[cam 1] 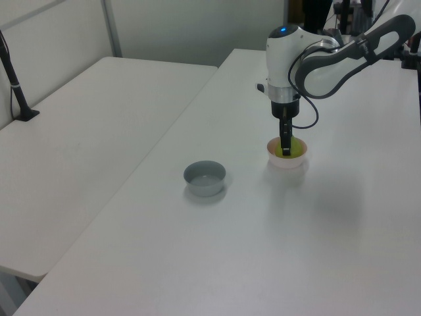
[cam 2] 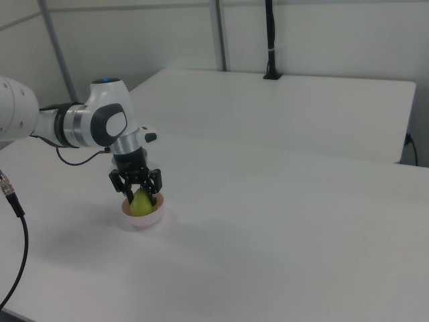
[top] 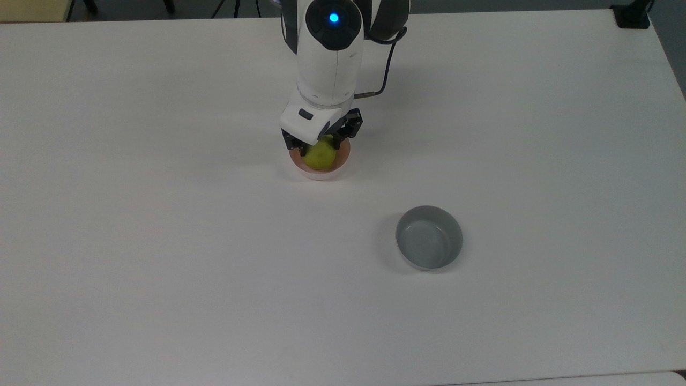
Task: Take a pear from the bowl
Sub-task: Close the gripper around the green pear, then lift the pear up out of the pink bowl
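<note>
Hand [cam 2: 139, 195] lowered into small pale pink round bowl [top: 336, 168], black fingers set either side of yellow-green rounded pear [top: 320, 154]; they grip it now. Pear sits in bowl, directly beneath hand, narrow end up between the fingers. Likely next: straight lift. Empty grey round bowl [top: 429, 237] well apart on white table [top: 161, 241].

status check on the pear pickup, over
End effector down over the pink bowl, fingers either side of the pear. Pear in bowl, not lifted. Grey bowl well aside, nothing blocking.
</note>
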You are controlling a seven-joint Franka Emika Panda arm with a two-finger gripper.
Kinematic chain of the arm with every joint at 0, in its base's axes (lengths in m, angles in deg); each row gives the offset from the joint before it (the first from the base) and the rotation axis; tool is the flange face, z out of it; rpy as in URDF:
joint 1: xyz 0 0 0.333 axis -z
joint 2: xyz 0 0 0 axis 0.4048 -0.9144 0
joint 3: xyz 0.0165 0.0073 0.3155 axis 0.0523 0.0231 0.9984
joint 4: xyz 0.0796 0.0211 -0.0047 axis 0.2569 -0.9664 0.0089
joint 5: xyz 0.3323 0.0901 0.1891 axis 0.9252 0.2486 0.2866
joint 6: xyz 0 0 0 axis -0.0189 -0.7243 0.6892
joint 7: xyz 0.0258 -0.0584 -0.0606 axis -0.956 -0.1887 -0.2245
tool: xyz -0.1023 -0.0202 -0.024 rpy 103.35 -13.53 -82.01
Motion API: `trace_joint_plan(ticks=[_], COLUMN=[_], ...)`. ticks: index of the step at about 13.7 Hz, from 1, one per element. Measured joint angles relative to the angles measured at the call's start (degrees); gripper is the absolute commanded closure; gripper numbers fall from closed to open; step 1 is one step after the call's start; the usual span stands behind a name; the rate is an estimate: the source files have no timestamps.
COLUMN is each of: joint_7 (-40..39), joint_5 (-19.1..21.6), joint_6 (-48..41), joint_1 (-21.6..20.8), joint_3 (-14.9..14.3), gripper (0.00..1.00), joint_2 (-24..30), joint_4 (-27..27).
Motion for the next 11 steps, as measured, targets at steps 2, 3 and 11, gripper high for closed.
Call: trace_joint_plan(ticks=[2,3,11], joint_7=[0.0,0.0,0.02], joint_5=[0.0,0.0,2.67], joint_6=[0.0,-0.2,-12.25], joint_1=[0.0,0.0,0.49], joint_3=[0.0,0.0,-0.29], gripper=[0.47,0.47,0.47], joint_2=[0.26,0.52,5.36], joint_4=[0.4,0.66,7.64])
